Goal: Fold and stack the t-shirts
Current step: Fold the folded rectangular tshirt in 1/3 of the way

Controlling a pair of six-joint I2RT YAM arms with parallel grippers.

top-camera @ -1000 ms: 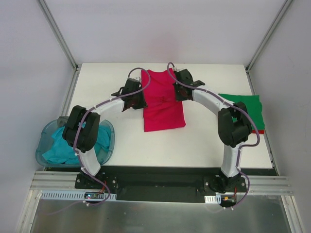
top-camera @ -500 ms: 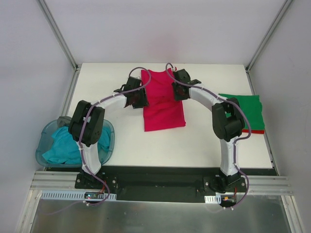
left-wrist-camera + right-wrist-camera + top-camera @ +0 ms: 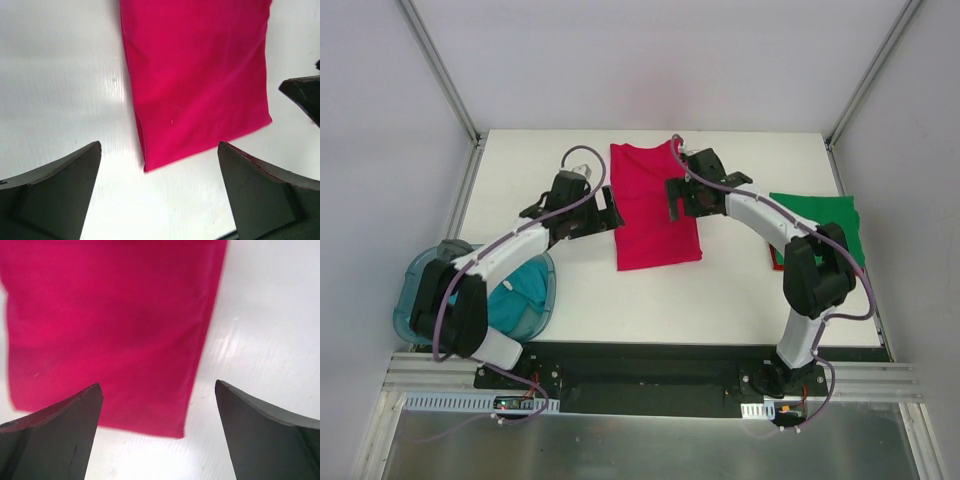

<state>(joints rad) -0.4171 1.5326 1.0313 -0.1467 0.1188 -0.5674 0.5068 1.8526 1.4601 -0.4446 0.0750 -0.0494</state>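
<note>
A crimson red t-shirt [image 3: 655, 205] lies folded into a long flat rectangle in the middle of the table. My left gripper [image 3: 603, 214] hovers at its left edge, open, nothing between its fingers; the left wrist view shows the shirt [image 3: 195, 85] and its near corner between the open fingers of the left gripper [image 3: 159, 150]. My right gripper [image 3: 676, 198] hangs over the shirt's right side, open and empty [image 3: 159, 386], above the cloth [image 3: 110, 330]. A green t-shirt [image 3: 825, 215] lies folded at the right edge, a red sliver [image 3: 775, 258] under it. A teal t-shirt [image 3: 515, 300] is bunched in the tub.
The translucent blue tub [image 3: 408, 300] stands at the table's near left corner, partly under the left arm. Metal frame posts rise at the back corners. White table [image 3: 740, 290] surrounds the red shirt.
Both grippers went from shut to open and let go of the red shirt. The left gripper drew back left and nearer; the right shifted slightly nearer. The shirt now lies smooth.
</note>
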